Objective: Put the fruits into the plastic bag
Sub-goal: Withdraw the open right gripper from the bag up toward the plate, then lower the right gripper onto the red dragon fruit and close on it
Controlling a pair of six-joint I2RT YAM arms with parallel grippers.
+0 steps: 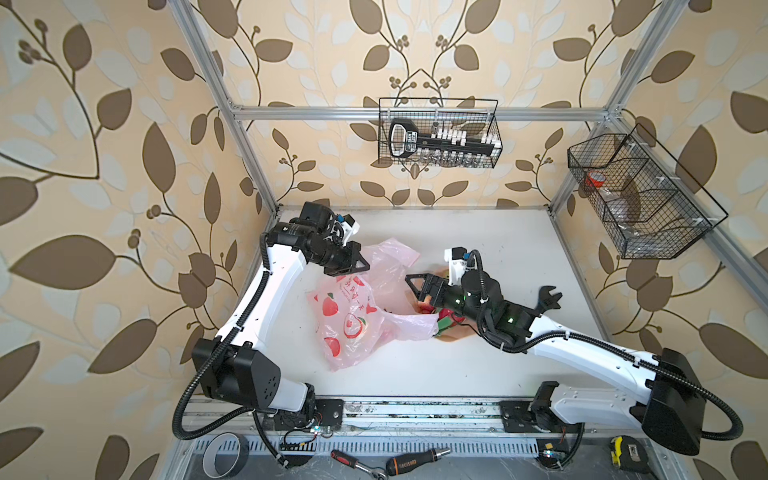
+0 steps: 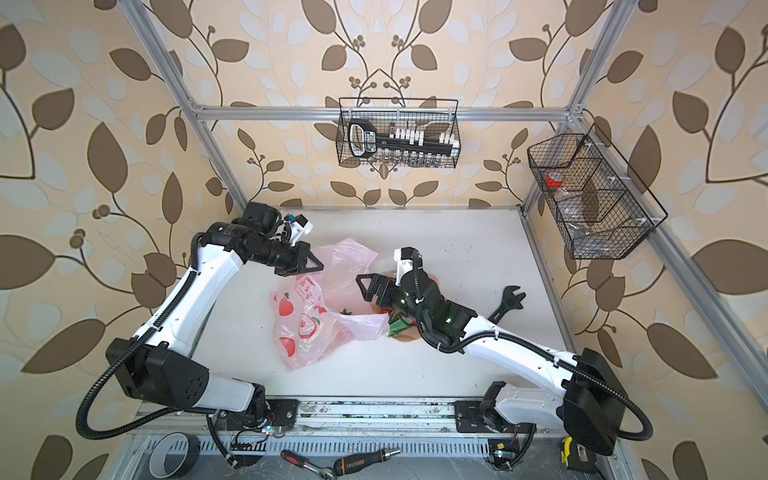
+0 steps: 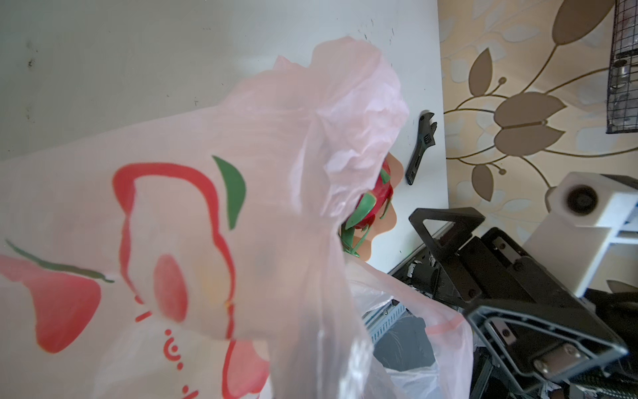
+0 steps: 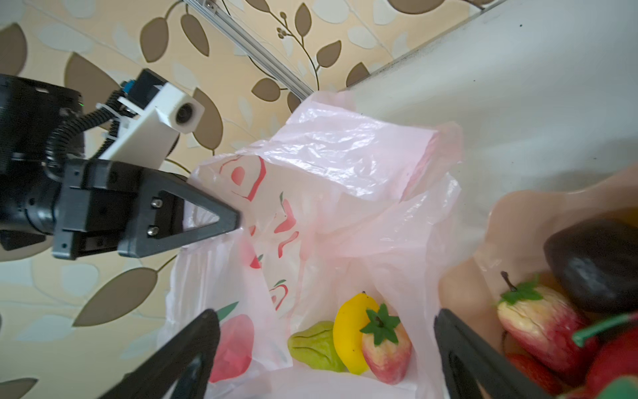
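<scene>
trouble, we thought: if our left gripper (image 4: 236,221), pinched on the plastic bag (image 4: 345,162), slipped, the mouth would flop shut. our right gripper (image 4: 325,319) hung apart, empty, over the lemon (image 4: 347,324) inside.

My white table (image 1: 415,365) from above.
On it I see the plastic bag (image 1: 353,320), a peach bowl (image 1: 453,336) touching it, a black wrench (image 1: 548,297) apart.

Bright, even light all round; soft shadows, frame edges bending, sheen on the plastic bag (image 4: 345,152), close-up print blurred.
</scene>
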